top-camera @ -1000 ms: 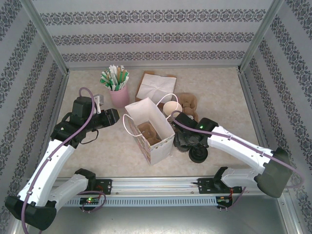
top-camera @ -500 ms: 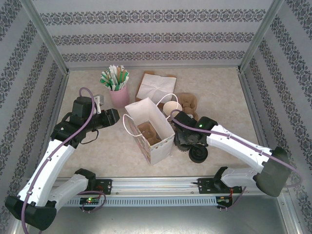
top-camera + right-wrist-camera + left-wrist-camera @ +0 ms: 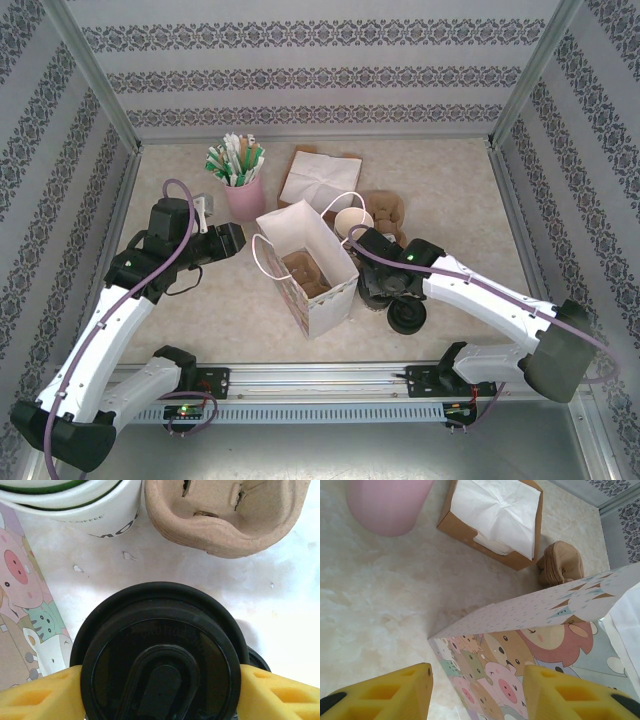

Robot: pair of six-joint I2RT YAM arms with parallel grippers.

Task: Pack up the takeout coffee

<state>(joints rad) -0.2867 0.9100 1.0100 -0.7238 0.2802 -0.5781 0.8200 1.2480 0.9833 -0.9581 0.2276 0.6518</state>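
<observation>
Walls: pale wallpaper w/ dark ornamental bands, metal frame posts at the corners. Surface (image 3: 450,190): cream marble-look, glossy, faintly mottled.

Takeout coffee (image 3: 160,650) sits right betw. the right fingers (image 3: 35,697). Its lid is round black plastic w/ a raised rim and oval sip tab; the cup body is hidden under it. The yellow fingers flank the lid on both sides and meet its edge, but can't tell if they actually clamp.

Just beyond the fingertips: moulded pulp cup carrier (image 3: 225,515), brown and fibrous, and a stack of lidless paper cups (image 3: 85,510), white w/ black lettering. Close on the left of those fingers: paper bag (image 3: 20,605), cartoon-animal print, standing open in the top view. Loose black lid (image 3: 407,318) lies on the near side of the right fingers.

Left fingers (image 3: 385,695): yellow, apart, w/ the bag's printed wall ahead of the gap. Farther ahead: kraft napkin box (image 3: 490,525) w/ creased white napkins, and a smooth pink cup (image 3: 387,502). In the top view the cup holds green/white sticks.
</observation>
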